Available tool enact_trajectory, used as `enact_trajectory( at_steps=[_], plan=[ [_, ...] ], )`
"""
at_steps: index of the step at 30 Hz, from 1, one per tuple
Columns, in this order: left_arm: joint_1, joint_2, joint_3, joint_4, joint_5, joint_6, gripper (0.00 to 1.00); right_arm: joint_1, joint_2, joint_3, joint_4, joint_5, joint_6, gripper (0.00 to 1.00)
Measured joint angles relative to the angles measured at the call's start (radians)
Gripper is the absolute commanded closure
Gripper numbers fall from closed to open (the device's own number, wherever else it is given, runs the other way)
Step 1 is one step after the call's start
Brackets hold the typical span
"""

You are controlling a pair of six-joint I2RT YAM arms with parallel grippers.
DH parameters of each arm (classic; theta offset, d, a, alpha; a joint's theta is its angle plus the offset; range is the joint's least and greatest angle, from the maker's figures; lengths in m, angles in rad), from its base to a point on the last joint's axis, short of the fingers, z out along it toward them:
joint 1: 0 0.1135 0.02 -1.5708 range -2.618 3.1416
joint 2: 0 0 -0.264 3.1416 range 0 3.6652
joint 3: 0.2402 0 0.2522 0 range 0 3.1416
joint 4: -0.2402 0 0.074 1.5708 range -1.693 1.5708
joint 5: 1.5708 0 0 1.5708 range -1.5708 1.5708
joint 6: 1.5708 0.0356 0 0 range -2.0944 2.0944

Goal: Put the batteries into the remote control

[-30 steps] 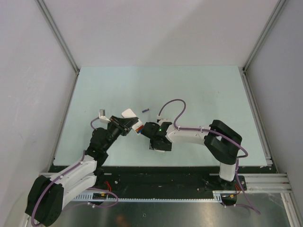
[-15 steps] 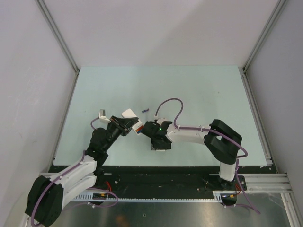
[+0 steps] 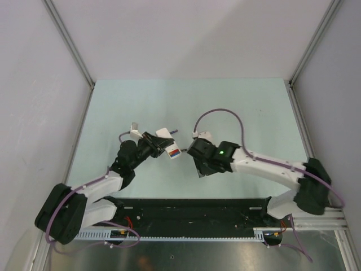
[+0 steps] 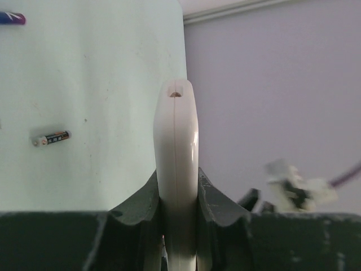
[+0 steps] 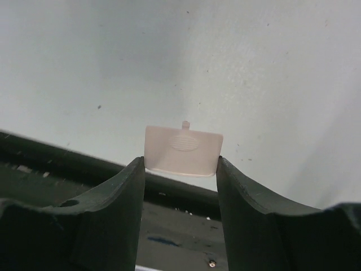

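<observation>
my left gripper [image 4: 177, 189] clamped on remote control [image 4: 176, 135], long axis across fingers. my right gripper [image 5: 180, 165] pinching battery cover [image 5: 183, 149] by edges. remote's open end just left of right hand (batteries [image 3: 175, 152] red, blue, seem seated).

The far half of the desk [image 3: 225, 101] lies open, but mid-desk the left gripper [image 4: 177, 192] clamping the remote control [image 3: 171, 149] and the right gripper [image 5: 180, 162] pinching a small white cover [image 5: 181, 148] crowd close, 2 batteries near them, walls [image 3: 39, 84] on 3 sides.
</observation>
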Motion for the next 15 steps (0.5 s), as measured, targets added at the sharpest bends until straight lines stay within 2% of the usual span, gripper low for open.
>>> enact_trajectory(
  at_steps=[6,9,15],
  plan=[
    [-0.055,0.134,0.084,0.013,0.042,0.015,1.0,0.009,-0.192,0.087,-0.068,-0.014,-0.121,1.0],
    [-0.083,0.206,0.124,0.053,0.066,0.01,1.0,0.018,-0.197,0.168,-0.074,-0.027,-0.17,1.0],
    [-0.12,0.335,0.149,0.233,0.103,-0.053,1.0,0.005,-0.13,0.268,-0.084,-0.076,-0.224,1.0]
  ],
)
